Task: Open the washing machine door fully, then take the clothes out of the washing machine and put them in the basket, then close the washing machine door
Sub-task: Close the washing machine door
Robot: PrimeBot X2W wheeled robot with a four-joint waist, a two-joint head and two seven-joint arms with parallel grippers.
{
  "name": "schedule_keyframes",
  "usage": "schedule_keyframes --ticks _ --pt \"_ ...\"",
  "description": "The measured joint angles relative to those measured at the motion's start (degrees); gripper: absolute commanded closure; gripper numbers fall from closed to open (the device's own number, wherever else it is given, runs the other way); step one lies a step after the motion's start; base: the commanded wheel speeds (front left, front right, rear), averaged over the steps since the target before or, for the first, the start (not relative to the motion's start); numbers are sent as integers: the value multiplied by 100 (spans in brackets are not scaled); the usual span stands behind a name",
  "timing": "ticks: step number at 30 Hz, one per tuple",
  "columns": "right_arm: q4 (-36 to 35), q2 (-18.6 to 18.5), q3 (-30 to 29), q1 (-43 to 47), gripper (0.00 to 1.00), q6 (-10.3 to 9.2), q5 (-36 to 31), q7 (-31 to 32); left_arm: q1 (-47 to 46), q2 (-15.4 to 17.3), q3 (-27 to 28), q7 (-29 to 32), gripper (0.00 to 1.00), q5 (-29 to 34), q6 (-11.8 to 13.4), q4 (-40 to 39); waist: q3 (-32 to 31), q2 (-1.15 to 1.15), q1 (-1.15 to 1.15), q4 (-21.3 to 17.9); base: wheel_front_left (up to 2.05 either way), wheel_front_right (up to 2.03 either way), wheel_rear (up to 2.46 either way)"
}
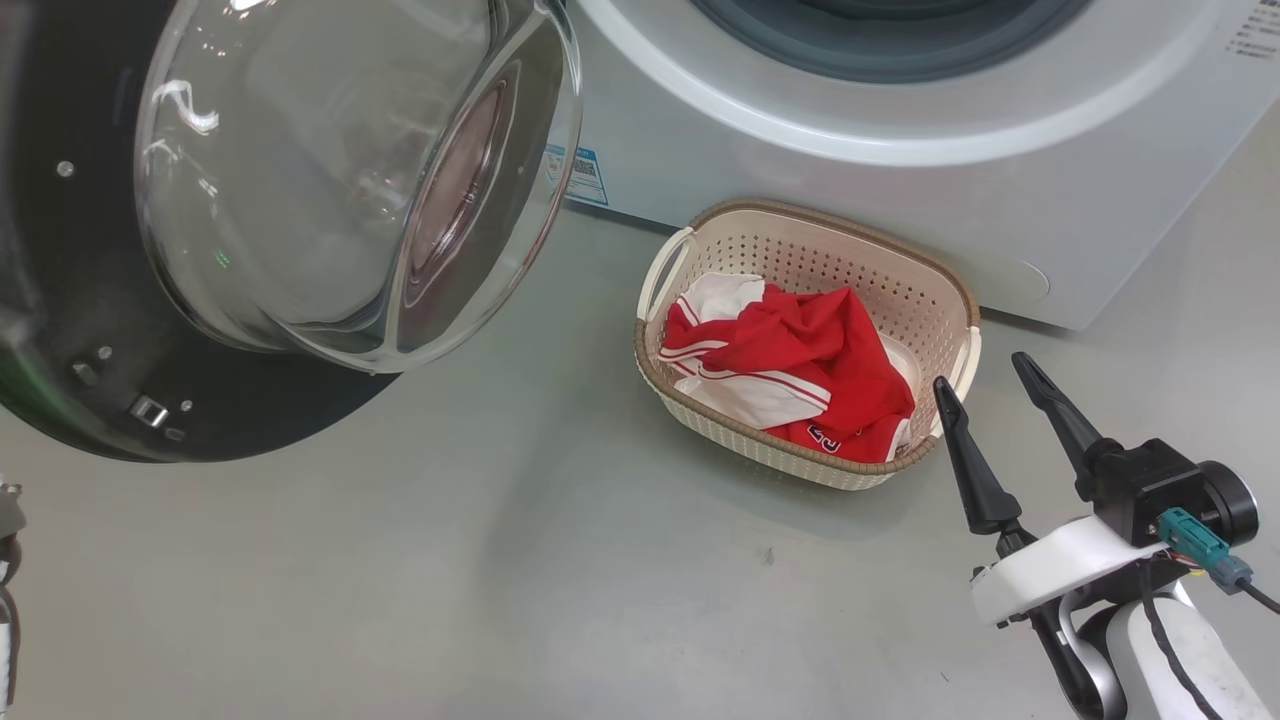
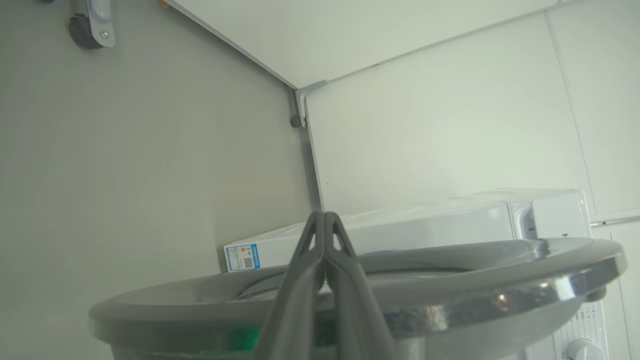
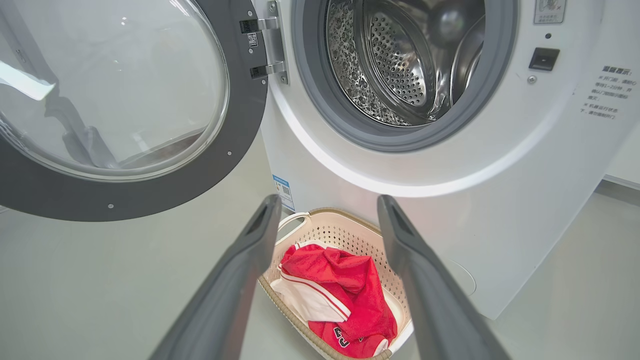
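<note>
Head view: on the smooth grey floor, the basket holding the clothes sits against the washing machine. The door is swung open and the right gripper is spread wide (empty). Left wrist view: the left gripper is pinched shut on nothing, with white wall panels behind. Right wrist view: the steel drum is exposed.

left jaws: fingers pressed together | right jaws: fingers spread wide, empty, pointing up-left

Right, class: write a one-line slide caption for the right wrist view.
Open right gripper facing the basket of red and white clothes, washing machine door wide open beside the drum.
</note>
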Motion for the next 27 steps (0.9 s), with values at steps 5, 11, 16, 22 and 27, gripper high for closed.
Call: schedule_keyframes --ticks 5,11,16,22,27 --pt "-9 -23 -15 0 0 0 1 0 1 -9 -160 441 100 -197 -279 32 1 0 0 56 0 0 0" --pt "-20 -25 -19 0 0 -1 9 0 19 -185 -355 942 100 -369 -485 -16 -18 0 0 119 0 0 0" --pt "-31 -23 -16 0 0 -9 10 0 79 -219 -517 1250 100 -369 -583 -146 -38 0 0 152 0 0 0" --pt "-26 65 35 -1 0 -9 41 -9 394 -286 -609 1553 100 -401 -642 -479 -75 0 0 75 0 0 0" --pt "-22 130 76 -13 0 -9 47 -66 682 -421 -698 1839 100 -480 -642 -812 -110 0 0 -60 0 0 0"
